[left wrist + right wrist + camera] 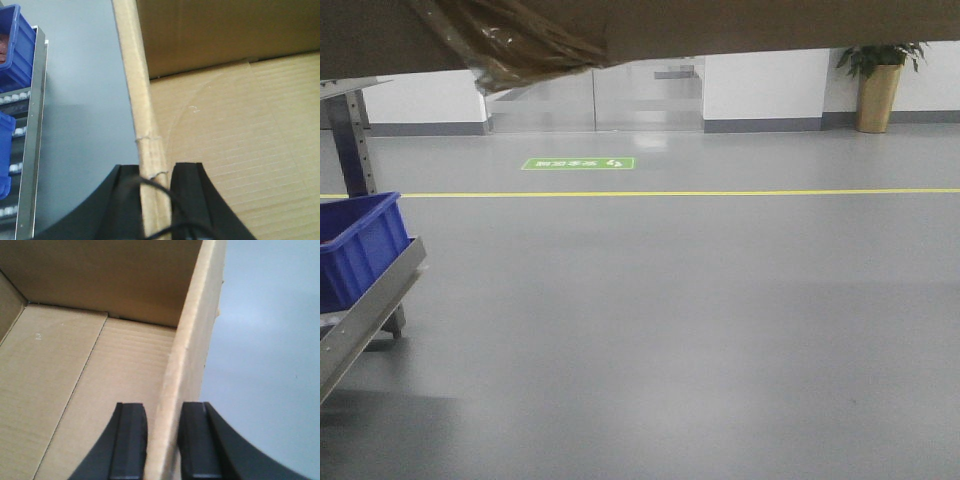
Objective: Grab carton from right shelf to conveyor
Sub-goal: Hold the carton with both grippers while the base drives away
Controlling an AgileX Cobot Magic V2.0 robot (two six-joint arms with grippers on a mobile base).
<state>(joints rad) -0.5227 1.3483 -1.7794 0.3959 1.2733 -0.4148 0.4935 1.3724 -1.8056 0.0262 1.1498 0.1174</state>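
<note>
The carton (740,25) hangs in the air between the two arms. Its underside fills the top edge of the front view, it rests on nothing, and the conveyor is nowhere in sight. The left end effector (157,172) pinches the carton's left wall, one black finger inside and one outside. The right end effector (163,410) pinches the right wall the same way.

The step in hand appears to be the carry toward the conveyor. To do it well, both arms ought to travel together, level and at one spacing, because each grip bites only a thin cardboard rim. A pull apart or a twist would likely bend a wall or let it slip. The left wall shows a crease just above the fingers, so a slow, gentle move suits it. A crumpled tape scrap (520,45) hangs at the underside and might snag; whether it dangles free is hard to tell from this angle.

Below lies a smooth grey floor (670,330), crossed by a yellow line (720,192) and bearing a green marking (578,163). At the left a blue bin (355,245) sits on a sloped metal rack (370,300). The far wall has glass doors (620,100), and a potted plant (878,75) stands near the right corner.
</note>
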